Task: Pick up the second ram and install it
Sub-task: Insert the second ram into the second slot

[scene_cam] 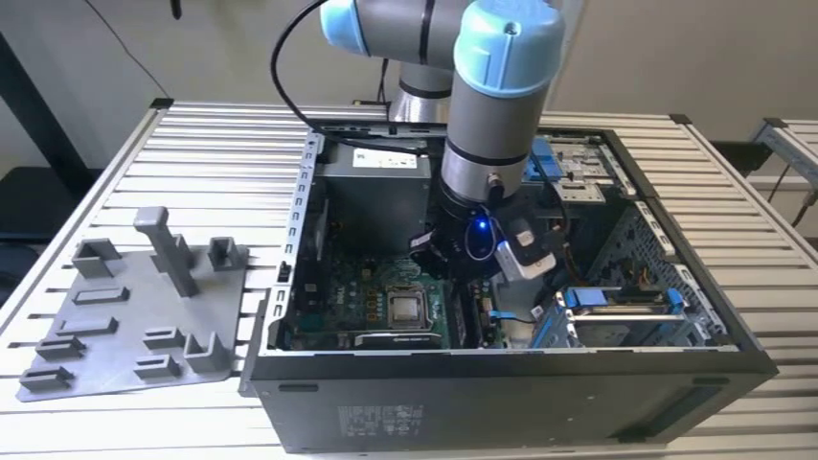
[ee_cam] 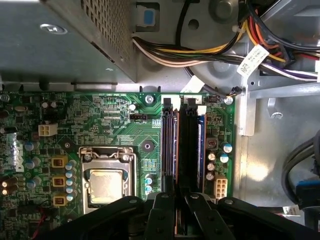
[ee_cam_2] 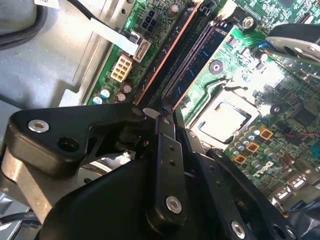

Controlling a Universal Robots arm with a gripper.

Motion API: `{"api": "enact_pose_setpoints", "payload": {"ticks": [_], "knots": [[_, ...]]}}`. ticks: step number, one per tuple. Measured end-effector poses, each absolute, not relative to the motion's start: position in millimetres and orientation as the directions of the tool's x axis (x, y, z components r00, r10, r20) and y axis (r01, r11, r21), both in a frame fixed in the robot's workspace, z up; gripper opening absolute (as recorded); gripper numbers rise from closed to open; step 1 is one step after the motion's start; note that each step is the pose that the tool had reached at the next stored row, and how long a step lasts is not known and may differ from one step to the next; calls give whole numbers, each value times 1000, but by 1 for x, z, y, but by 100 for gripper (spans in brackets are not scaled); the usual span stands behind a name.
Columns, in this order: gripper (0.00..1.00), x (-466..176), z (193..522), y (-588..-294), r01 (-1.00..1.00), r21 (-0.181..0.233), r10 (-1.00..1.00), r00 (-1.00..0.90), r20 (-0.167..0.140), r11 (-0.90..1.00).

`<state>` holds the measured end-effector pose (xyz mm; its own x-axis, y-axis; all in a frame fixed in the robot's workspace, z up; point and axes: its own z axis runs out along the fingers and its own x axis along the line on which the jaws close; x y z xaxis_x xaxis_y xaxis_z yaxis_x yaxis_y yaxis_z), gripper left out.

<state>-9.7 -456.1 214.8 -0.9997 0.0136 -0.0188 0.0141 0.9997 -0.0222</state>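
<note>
**A:** How is the arm standing?

**B:** In the exterior view the arm (scene_cam: 492, 115) comes down nearly upright from above into the open computer case (scene_cam: 511, 383), its wrist low over the green motherboard (scene_cam: 371, 287). A blue light glows on the wrist. The gripper (ee_cam: 176, 197) hangs right over the memory slots.

**A:** And the fingers?

**B:** Drawn close together. In both wrist views the two black fingers (ee_cam_2: 167, 150) meet around a thin dark strip seen edge-on. That strip is the second ram (ee_cam: 187, 150): it runs along one of the slots (ee_cam: 170, 145) on the motherboard, and the fingertips pinch its near end. I cannot tell whether it is fully seated or only resting in the slot.

**A:** Count things for me.

**B:** One arm, one gripper, two fingers. In the first wrist view I count about four long slots side by side, just beside the one processor socket (ee_cam: 106, 182). Three yellow square components (ee_cam: 59, 181) stand in a row on the other side of the socket. One white connector (ee_cam: 47, 130) sits near the board's edge.

**A:** Outside the case?

**B:** One grey fixture plate (scene_cam: 134, 316) lies on the slatted table (scene_cam: 217, 144), toward the exterior view's left, with several raised holders on it.
</note>
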Motion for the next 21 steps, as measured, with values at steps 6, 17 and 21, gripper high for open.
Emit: {"api": "enact_pose_setpoints", "payload": {"ticks": [6, 17, 21], "knots": [[14, -9, 211, -457, 14, -21, 13, -1000, -19, 1000], [29, -9, 212, -457, 14, -21, 13, -1000, -19, 1000], [29, -10, 228, -456, 15, -20, 15, -1000, -19, 1000]]}}
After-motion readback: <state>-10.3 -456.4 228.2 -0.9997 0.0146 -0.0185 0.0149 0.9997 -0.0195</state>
